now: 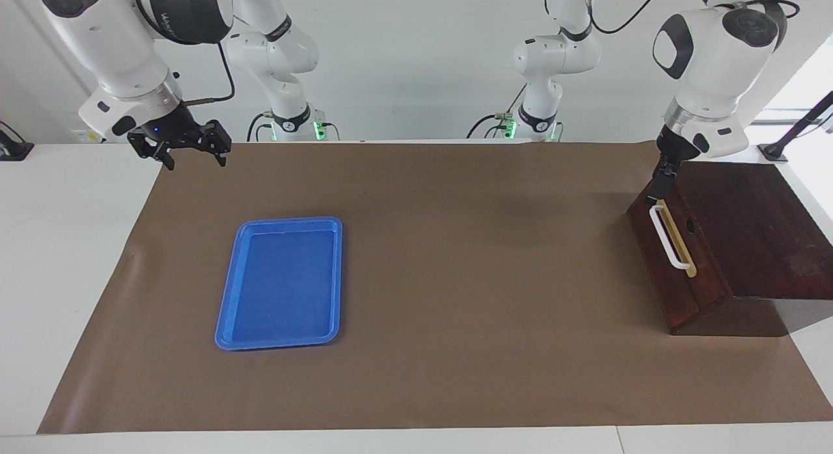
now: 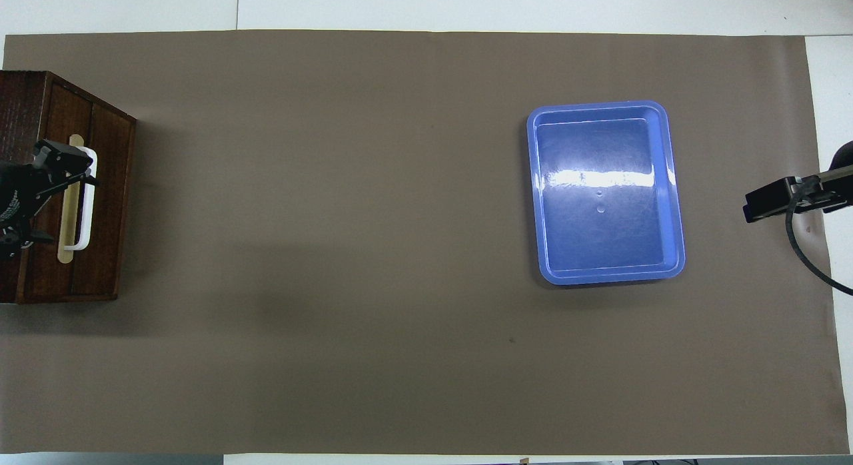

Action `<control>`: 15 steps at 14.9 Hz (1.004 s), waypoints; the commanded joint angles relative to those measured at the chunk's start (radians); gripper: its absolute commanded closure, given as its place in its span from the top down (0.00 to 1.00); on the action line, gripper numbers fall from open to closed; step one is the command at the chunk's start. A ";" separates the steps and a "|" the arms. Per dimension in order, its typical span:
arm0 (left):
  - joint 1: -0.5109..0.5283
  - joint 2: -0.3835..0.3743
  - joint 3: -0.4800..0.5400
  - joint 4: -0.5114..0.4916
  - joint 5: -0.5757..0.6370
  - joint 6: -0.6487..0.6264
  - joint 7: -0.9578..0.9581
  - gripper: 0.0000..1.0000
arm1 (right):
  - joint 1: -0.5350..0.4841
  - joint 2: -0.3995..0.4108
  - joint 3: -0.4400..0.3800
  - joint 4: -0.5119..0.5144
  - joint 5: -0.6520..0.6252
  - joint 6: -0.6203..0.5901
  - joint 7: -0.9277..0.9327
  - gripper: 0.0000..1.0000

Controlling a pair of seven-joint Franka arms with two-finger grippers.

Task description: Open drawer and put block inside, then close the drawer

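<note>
Now the left tool (image 1: pixel 658 184) hangs just over the closed drawer (image 1: pixel 677 265).

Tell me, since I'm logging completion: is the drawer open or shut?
Shut. The drawer front sits flush with the cabinet; no pale interior shows.

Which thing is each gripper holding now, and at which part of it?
Nothing is held. The left gripper is over the closed drawer, above the middle of its handle. The right gripper, open, waits empty.
</note>
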 commanded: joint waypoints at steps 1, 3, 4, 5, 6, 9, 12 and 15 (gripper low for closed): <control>-0.029 0.056 0.011 0.110 -0.023 -0.132 0.294 1.00 | -0.010 -0.012 0.008 -0.009 0.020 0.003 0.012 1.00; -0.055 0.039 0.010 0.069 -0.025 -0.147 0.379 1.00 | -0.010 -0.012 0.008 -0.009 0.020 0.003 0.012 1.00; -0.055 0.051 0.016 0.073 -0.025 -0.157 0.373 1.00 | -0.010 -0.012 0.008 -0.009 0.020 0.002 0.011 1.00; -0.056 0.070 0.019 0.090 -0.025 -0.163 0.367 1.00 | -0.011 -0.012 0.008 -0.009 0.020 0.002 0.011 1.00; -0.062 0.073 0.021 0.113 -0.023 -0.199 0.364 1.00 | -0.011 -0.012 0.008 -0.009 0.020 0.003 0.011 1.00; -0.064 0.104 0.039 0.186 -0.060 -0.234 0.374 1.00 | -0.013 -0.012 0.008 -0.009 0.020 0.002 0.011 1.00; -0.066 0.114 0.059 0.193 -0.069 -0.236 0.579 1.00 | -0.017 -0.012 0.008 -0.011 0.020 0.002 0.011 1.00; -0.067 0.136 0.062 0.251 -0.071 -0.290 0.680 1.00 | -0.017 -0.012 0.008 -0.011 0.020 0.002 0.011 1.00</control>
